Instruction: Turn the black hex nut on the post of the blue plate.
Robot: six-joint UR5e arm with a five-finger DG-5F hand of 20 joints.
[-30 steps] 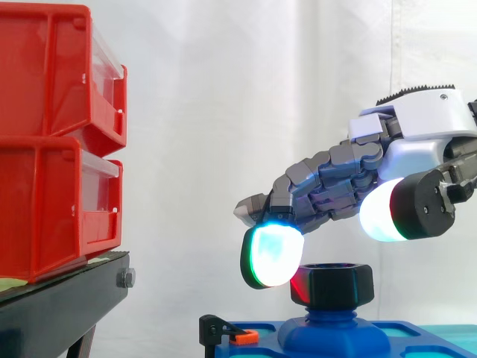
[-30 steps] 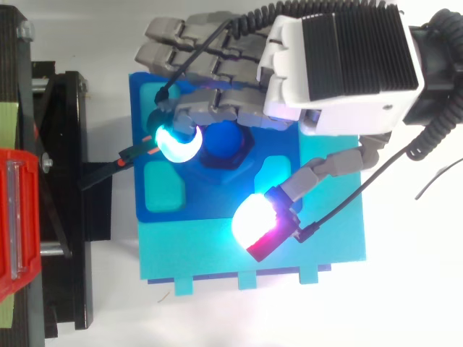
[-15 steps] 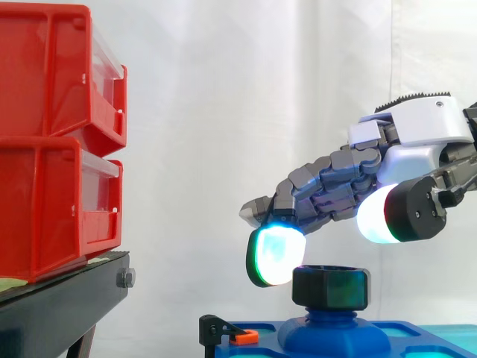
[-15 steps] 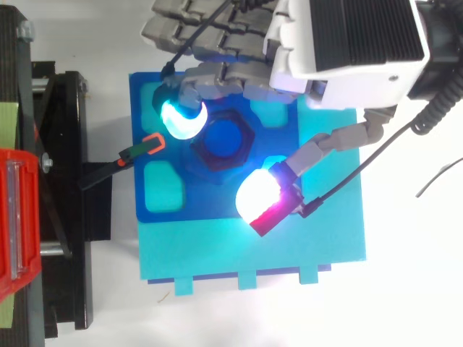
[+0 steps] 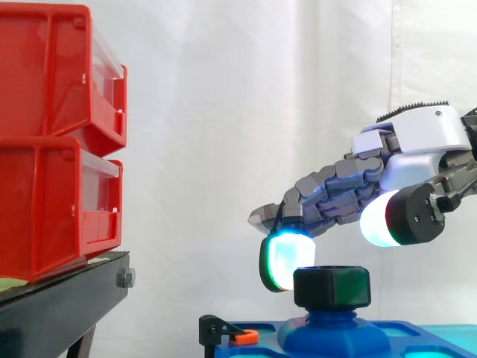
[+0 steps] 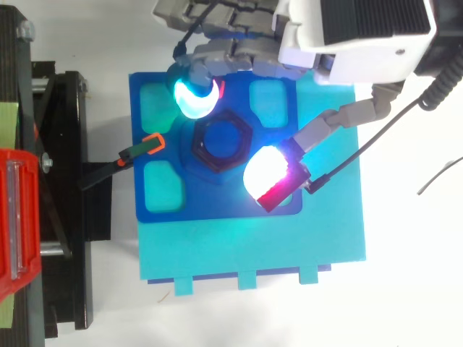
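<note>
— Where is the black hex nut point(image 5: 332, 287)?

— Low in the side view, right of centre, sitting level on the blue post point(image 5: 333, 327) that rises from the blue plate point(image 6: 217, 199). From above, the nut point(image 6: 221, 142) lies in the middle of that plate, just above the centre of the frame, with the blue of the post showing through its hole.

— And the hand point(image 5: 417, 138)?

— It comes in from the right edge of the side view and from the upper right corner of the top view point(image 6: 362, 36). Its fingers are loosely bent and reach out to the left, and the thumb is spread well away from them. It has hold of nothing.

— How near the nut are the pads?

— A cyan fingertip point(image 5: 287, 261) hangs just beside the nut's upper left edge; whether it touches, I cannot tell. From above, that same pad point(image 6: 195, 97) lies to the nut's upper left. The thumb's white and red pad point(image 6: 268, 173) lies to the nut's lower right in the top view, but the side view puts it point(image 5: 380, 220) higher than the nut's top, so it is apart from it.

— What else is around?

— The blue plate rests on a larger teal plate point(image 6: 253, 249). An orange and black clip point(image 6: 145, 148) sits at the blue plate's left edge. Two stacked red bins point(image 5: 52, 142) on a black stand point(image 5: 59, 306) fill the left side, with a white curtain point(image 5: 246, 112) behind.
</note>
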